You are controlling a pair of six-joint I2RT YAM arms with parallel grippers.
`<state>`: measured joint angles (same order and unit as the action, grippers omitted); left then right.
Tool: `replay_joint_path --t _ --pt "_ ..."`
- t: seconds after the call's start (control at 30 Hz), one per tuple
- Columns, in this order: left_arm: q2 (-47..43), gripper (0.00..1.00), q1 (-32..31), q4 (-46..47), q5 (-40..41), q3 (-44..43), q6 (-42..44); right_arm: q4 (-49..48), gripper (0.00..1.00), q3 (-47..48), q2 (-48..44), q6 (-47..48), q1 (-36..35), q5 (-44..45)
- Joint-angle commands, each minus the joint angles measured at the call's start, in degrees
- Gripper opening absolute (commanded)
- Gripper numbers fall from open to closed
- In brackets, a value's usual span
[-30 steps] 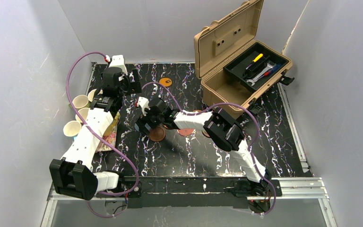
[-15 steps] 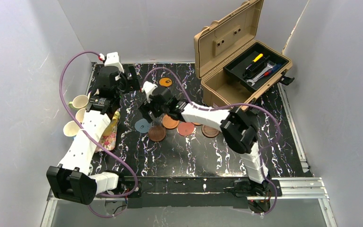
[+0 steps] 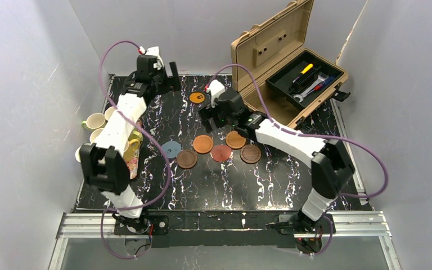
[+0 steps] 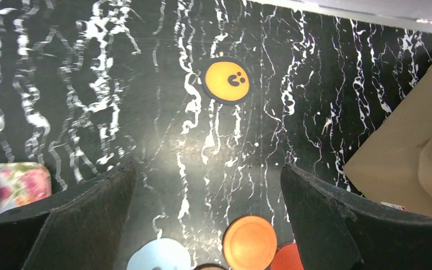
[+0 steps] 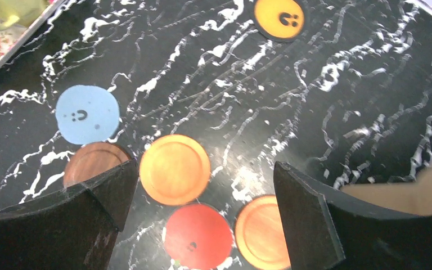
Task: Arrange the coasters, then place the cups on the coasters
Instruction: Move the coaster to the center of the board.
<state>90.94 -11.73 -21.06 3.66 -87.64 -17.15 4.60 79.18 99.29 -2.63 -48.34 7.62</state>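
Six coasters lie clustered mid-table: grey-blue (image 3: 171, 149), dark brown (image 3: 187, 158), orange-brown (image 3: 203, 144), red (image 3: 221, 153), orange-brown (image 3: 235, 139), dark brown (image 3: 250, 153). A coaster that is orange with a dark mark (image 3: 197, 97) sits alone further back. Cups (image 3: 95, 121) crowd the left edge. My left gripper (image 3: 170, 77) hovers open near the back edge, with the marked coaster (image 4: 227, 81) ahead of it. Also open, my right gripper (image 3: 209, 115) hangs just behind the cluster, with the red coaster (image 5: 198, 236) and an orange-brown one (image 5: 174, 169) showing between its fingers. Both are empty.
A floral tray (image 3: 130, 163) lies at the left under some cups. An open tan toolbox (image 3: 284, 73) with tools stands at the back right, close to my right arm. White walls enclose the table on three sides.
Both arms have swung toward the back. My right gripper rose off the left of the cluster and moved right and back, uncovering all six coasters. My left gripper moved to the back edge.
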Motion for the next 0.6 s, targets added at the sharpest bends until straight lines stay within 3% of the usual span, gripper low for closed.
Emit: replay_joint_path --t 0.0,0.3,0.57 --pt "10.1 0.98 0.1 -3.4 -6.9 -7.8 -1.2 -1.1 0.99 -5.2 -9.1 -0.3 2.9 1.7" --pt "32.9 0.93 0.0 -6.4 -8.4 -30.2 -2.6 -4.9 0.99 -16.9 -21.5 -0.6 7.4 2.8" --pt "46.4 0.94 0.0 -5.4 -6.8 -41.6 -6.4 -8.8 0.99 -22.7 -27.9 1.7 9.6 6.6"
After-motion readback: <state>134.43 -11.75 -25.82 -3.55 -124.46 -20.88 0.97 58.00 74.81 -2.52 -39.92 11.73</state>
